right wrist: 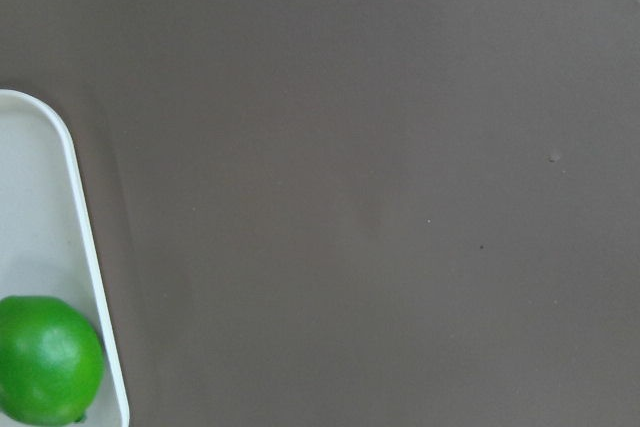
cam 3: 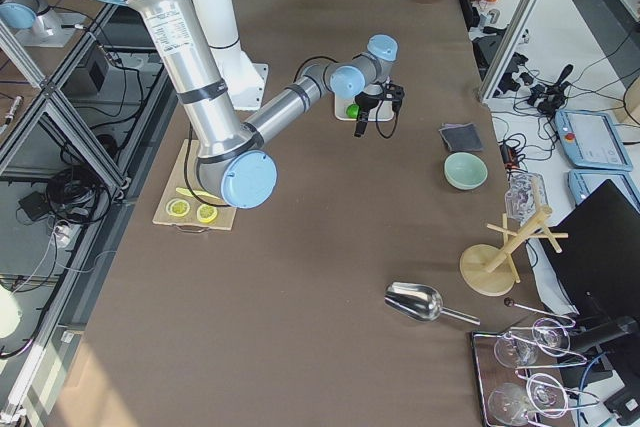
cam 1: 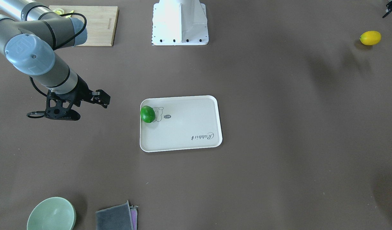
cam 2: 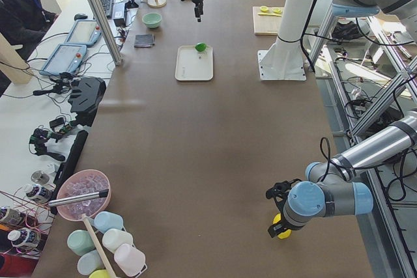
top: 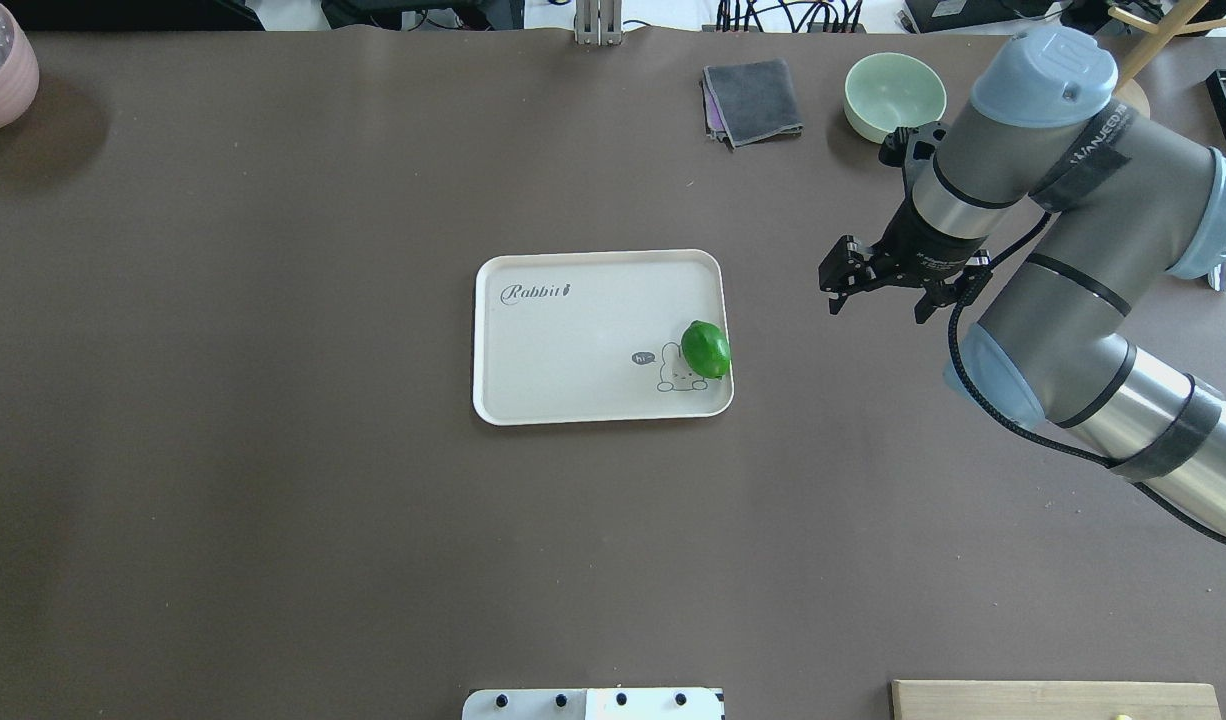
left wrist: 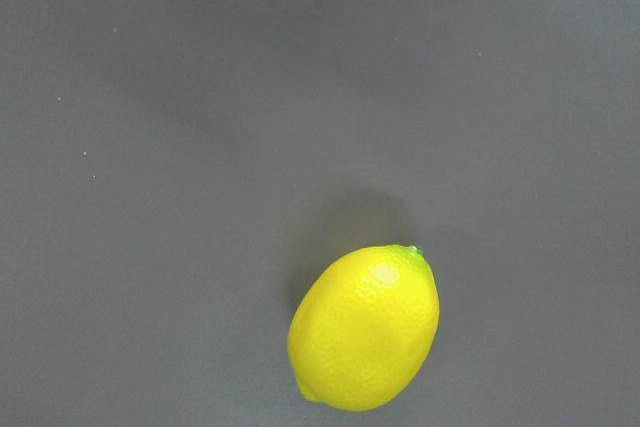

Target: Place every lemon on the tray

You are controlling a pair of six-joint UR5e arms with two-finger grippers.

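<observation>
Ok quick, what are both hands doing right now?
Left hand: open; the bright yellow oval lemon lies loose beneath it.
Right hand: open, holding nothing, beside the pale rectangular tray.

tray (top: pixel 573 340): "rabbit" script | speech bubble (top: pixel 643 358) on tray: "hi~" | other txt illegible

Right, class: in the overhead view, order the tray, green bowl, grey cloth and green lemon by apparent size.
Largest: the tray.
Next: the green bowl and grey cloth look about alike, so unranked.
Smallest: the green lemon.
</observation>
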